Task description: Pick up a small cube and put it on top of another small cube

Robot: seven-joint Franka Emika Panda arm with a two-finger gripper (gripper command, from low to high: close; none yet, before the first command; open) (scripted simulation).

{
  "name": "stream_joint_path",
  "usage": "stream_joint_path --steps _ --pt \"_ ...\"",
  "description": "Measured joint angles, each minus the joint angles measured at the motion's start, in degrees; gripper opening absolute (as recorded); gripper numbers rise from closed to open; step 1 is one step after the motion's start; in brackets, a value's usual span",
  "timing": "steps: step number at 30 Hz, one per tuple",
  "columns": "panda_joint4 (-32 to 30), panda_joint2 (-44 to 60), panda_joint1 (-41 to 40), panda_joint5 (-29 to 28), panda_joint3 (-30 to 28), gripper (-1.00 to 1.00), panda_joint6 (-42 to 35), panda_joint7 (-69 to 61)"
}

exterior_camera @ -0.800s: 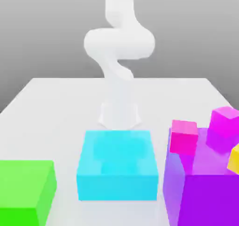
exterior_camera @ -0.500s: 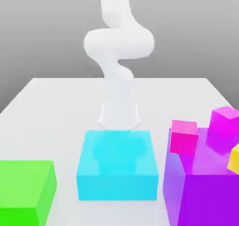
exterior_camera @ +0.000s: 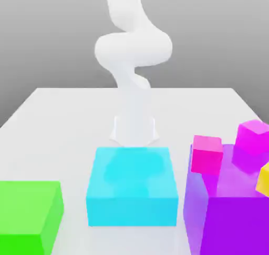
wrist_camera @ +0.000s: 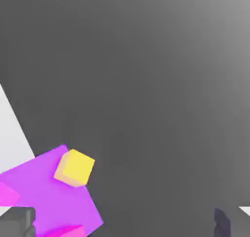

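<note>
Three small cubes rest on top of a large purple block (exterior_camera: 231, 217) at the exterior view's right: a magenta cube (exterior_camera: 206, 154) at its corner, a second magenta cube (exterior_camera: 253, 137) further back, and a yellow cube (exterior_camera: 264, 179) at the picture's edge. The hand view looks down from high up on the purple block (wrist_camera: 44, 187), the yellow cube (wrist_camera: 74, 167) and a magenta cube (wrist_camera: 7, 194). My gripper (wrist_camera: 122, 226) is open, its two dark fingertips (wrist_camera: 17, 221) standing wide apart with nothing between them, well above the cubes.
A cyan block (exterior_camera: 131, 188) stands in front of the arm's white base (exterior_camera: 134, 122). A green block (exterior_camera: 29, 212) sits at the exterior view's near left. The white table (exterior_camera: 63, 122) runs back to a grey backdrop.
The arm's upper link has swung slightly towards the exterior view's left. The blocks and cubes have not moved.
</note>
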Motion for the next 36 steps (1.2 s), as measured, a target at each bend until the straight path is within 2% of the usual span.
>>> stream_joint_path --steps 9,19,28,36 --pt "-1.1 9.91 4.92 -2.9 2.02 0.0 2.73 -13.15" --pt "-2.52 23.44 8.9 -4.52 1.72 0.0 7.87 -29.94" --pt "-3.87 36.95 9.73 -3.1 1.08 0.0 14.45 -48.15" --pt "-4.95 49.9 6.88 -0.17 2.75 0.0 21.35 -66.42"
